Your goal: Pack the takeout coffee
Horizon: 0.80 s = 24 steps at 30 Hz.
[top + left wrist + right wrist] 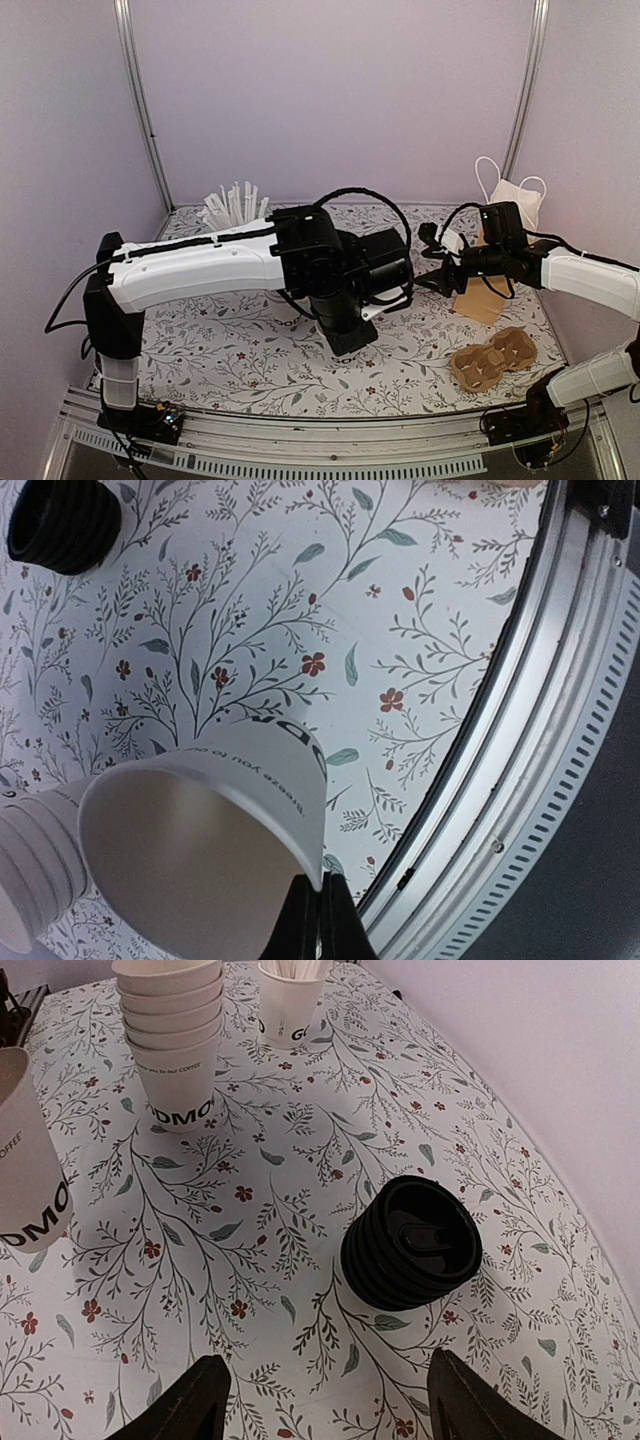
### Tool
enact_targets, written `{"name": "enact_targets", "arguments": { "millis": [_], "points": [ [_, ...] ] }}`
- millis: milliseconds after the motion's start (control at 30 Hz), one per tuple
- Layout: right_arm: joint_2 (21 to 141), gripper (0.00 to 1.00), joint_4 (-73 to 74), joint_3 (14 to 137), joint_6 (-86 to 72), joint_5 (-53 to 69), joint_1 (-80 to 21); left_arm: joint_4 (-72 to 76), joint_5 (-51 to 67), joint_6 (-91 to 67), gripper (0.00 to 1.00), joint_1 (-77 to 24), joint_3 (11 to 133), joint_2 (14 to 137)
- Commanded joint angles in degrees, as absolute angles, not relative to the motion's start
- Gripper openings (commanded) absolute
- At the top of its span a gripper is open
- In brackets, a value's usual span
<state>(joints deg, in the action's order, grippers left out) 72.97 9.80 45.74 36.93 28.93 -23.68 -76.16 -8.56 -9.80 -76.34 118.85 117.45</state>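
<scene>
The cup [200, 860] is seen without a lid, its mouth open. Its thin rim wall is pinched between the fingers of the left gripper [318, 905], which are closed together on it. From the right wrist it is shown upright, dark print near its base. Whether its base rests on the table [280, 1210] or hangs just above cannot be told.

The stack of lids [410, 1245] is taken as the landmark. The cup is placed well to the left of that stack as seen from the right wrist, with bare table between them. A stack of cups [170, 1050] is found beyond and to the left of the stack of lids. A further cup holding sticks [290, 1000] is set behind it.

The coming move is judged to turn on the stack of lids and the right gripper [325, 1375]. The jaws of that gripper are spread wide and nothing is held between them. The stack of lids lies just ahead of them, a little toward the right finger, its axis upright and the top lid facing up.

The right arm is therefore the nearer one to the lids, and the left is occupied with the cup. A small shift rightward is probably needed so that the stack is centred between the fingers. Only the top lid is to be taken, so a shallow grip at the upper rim is likely called for.
</scene>
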Motion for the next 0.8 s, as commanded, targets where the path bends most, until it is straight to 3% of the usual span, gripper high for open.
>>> {"name": "enact_targets", "arguments": {
  "millis": [0, 767],
  "points": [
    [71.7, 0.71, 8.3, 45.9, 36.3, 28.0, -23.2, -73.8, -6.1, -8.2, 0.0, -76.9, 117.5, 118.7],
    [73.4, 0.71, 9.3, 45.9, 38.0, 28.0, -23.2, -66.4, -9.2, -6.4, 0.0, -74.5, 107.0, 119.5]
  ]
}}
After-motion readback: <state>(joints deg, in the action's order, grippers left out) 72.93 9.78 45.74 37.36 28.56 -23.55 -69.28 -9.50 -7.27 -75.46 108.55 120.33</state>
